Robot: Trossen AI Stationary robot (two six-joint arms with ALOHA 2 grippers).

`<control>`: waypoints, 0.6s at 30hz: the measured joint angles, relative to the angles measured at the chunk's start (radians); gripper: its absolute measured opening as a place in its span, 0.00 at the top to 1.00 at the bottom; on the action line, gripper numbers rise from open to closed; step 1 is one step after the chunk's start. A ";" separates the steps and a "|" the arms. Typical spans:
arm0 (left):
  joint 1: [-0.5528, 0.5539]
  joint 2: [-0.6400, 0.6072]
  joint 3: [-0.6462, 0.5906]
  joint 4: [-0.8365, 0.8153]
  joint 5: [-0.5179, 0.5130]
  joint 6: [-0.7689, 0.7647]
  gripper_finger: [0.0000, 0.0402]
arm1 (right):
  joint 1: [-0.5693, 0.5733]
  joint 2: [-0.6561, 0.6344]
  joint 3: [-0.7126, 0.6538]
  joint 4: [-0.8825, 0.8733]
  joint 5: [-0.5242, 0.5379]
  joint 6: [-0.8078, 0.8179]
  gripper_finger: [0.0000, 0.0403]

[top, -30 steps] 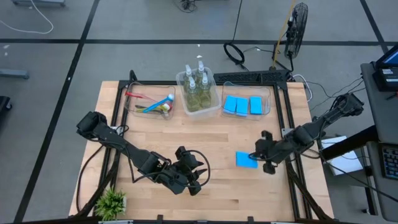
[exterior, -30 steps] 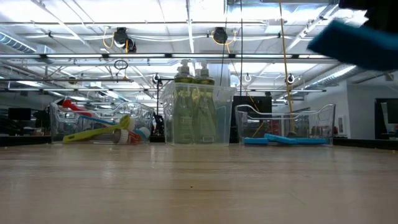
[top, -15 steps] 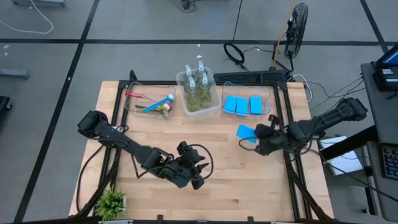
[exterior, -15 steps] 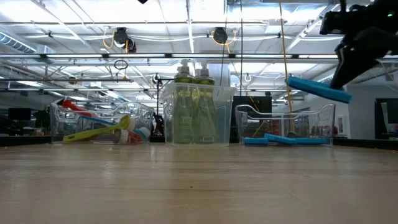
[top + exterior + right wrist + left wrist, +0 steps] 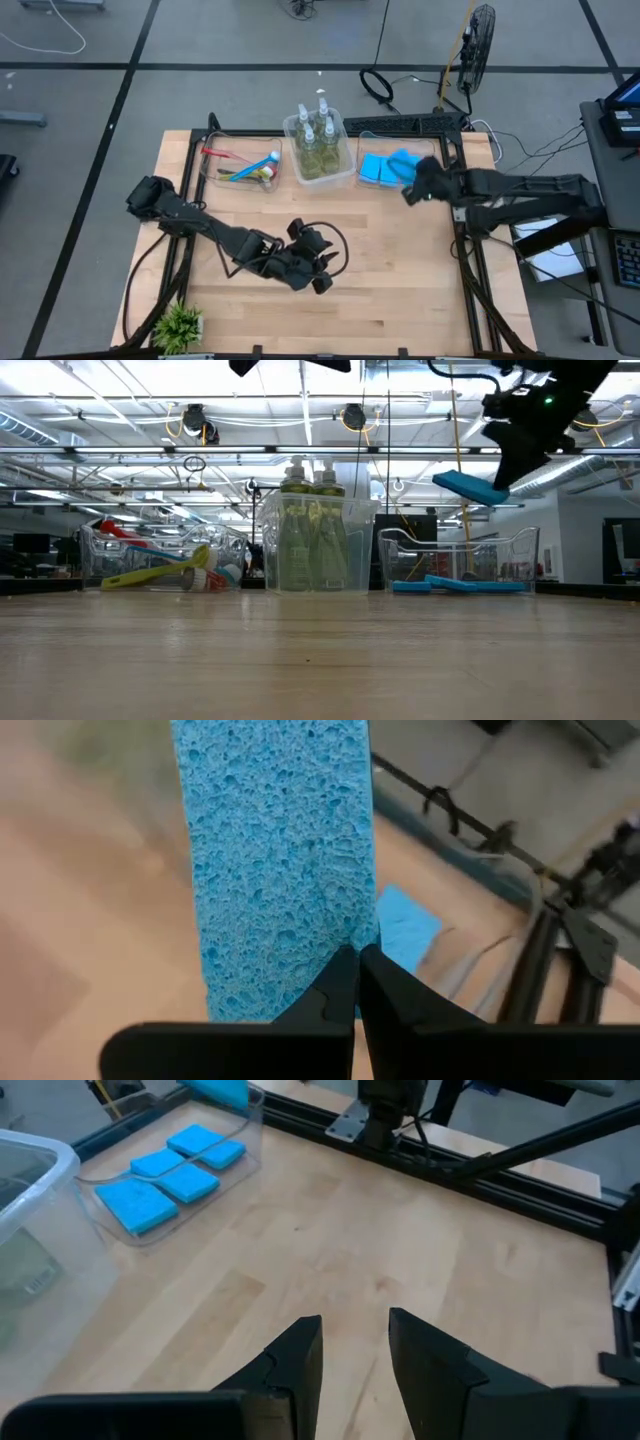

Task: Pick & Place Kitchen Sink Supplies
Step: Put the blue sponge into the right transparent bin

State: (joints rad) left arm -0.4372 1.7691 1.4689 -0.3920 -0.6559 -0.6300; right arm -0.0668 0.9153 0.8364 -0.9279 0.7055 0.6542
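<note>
My right gripper point(image 5: 410, 188) is shut on a light-blue sponge point(image 5: 402, 160) and holds it in the air over the clear sponge bin point(image 5: 432, 160) at the table's far right. The sponge also shows in the low view point(image 5: 468, 487) and in the right wrist view point(image 5: 275, 860). Other blue sponges point(image 5: 170, 1175) lie flat in that bin. My left gripper point(image 5: 355, 1345) is open and empty over the table's near middle point(image 5: 325, 272). Soap bottles point(image 5: 315, 140) stand in the middle bin. Brushes point(image 5: 245, 170) lie in the left bin. My right gripper pinches the sponge between its two fingers at one edge point(image 5: 340, 935). The fingers come from the table's right side, slanting down. The sponge sticks out past the fingertips point(image 5: 497, 482) toward the bin, tilted, lifted clear above the bin's rim.
Three clear bins stand in a row along the far edge: brushes point(image 5: 212, 160), bottles point(image 5: 350, 175), sponges. A small green plant point(image 5: 180, 325) stands at the near left corner. Bare wood point(image 5: 400, 290) lies between my two arms.
My right gripper has risen and gone toward the table's far edge with the sponge, from low over the near right part of the table to above the sponge bin. The sponge has stayed in the hold. My left gripper has shifted a little toward the far edge.
</note>
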 joint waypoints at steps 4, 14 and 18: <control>0.018 0.000 0.000 0.000 0.000 0.004 0.70 | -0.128 -0.008 0.016 0.099 -0.001 -0.004 1.00; 0.068 0.000 0.000 -0.029 0.002 0.057 0.70 | -0.334 -0.008 0.030 0.275 -0.181 -0.030 1.00; 0.089 -0.002 -0.001 -0.040 0.019 0.052 0.70 | -0.370 -0.008 0.030 0.272 -0.186 -0.049 1.00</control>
State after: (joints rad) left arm -0.3481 1.7671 1.4680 -0.4324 -0.6373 -0.5781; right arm -0.4365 0.9073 0.8665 -0.6563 0.5194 0.6056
